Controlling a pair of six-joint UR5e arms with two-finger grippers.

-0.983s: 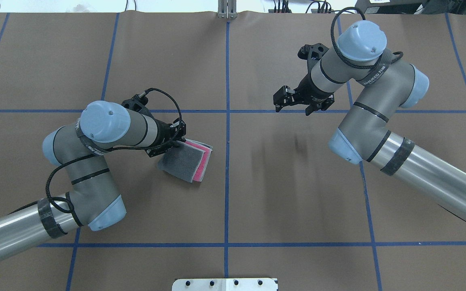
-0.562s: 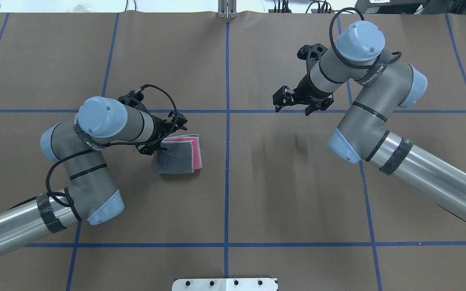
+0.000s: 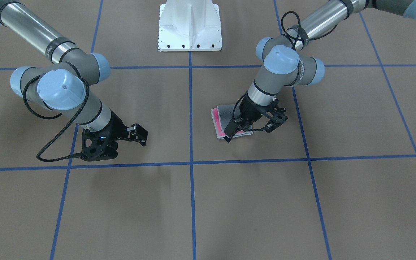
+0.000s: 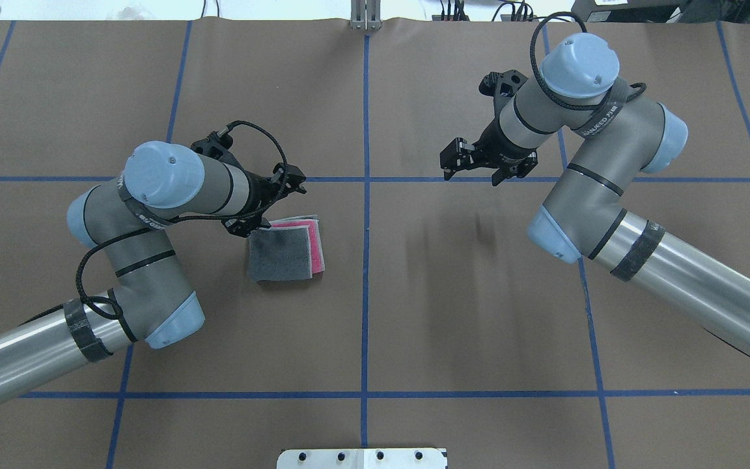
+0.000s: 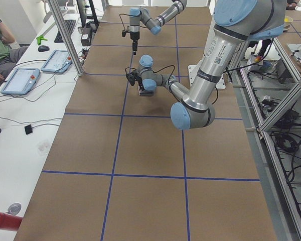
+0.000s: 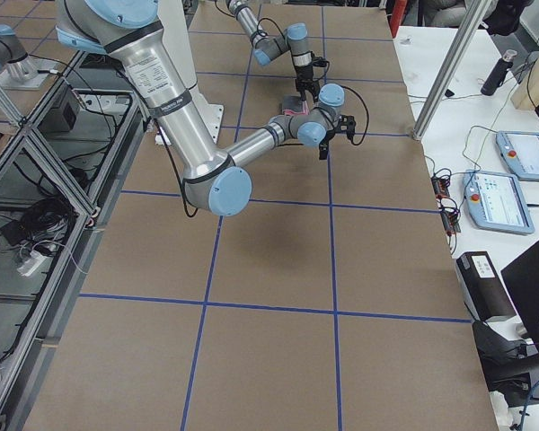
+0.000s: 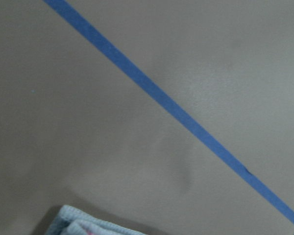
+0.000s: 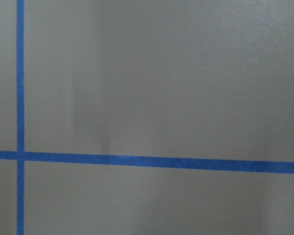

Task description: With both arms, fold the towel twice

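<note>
The small square terry towel (image 4: 280, 255), dark grey face up with pink layers showing along its right and far sides, lies flat on the brown paper-covered worktop (image 4: 414, 312). It sits in the robot's left half, just left of the blue tape centre line (image 4: 366, 273) and about midway between the near and far edges. It reads as a compact, nearly square packet, a little longer across the table than front to back, so both folds look done. The left gripper (image 4: 274, 207) hovers over the packet's far left corner, fingers spread and holding nothing. The towel therefore lies just toward the near edge and right of it. The right gripper (image 4: 479, 170), also spread and empty, hangs well apart over the right half, so the left arm is much nearer. A lift straight up looks unobstructed.
</note>
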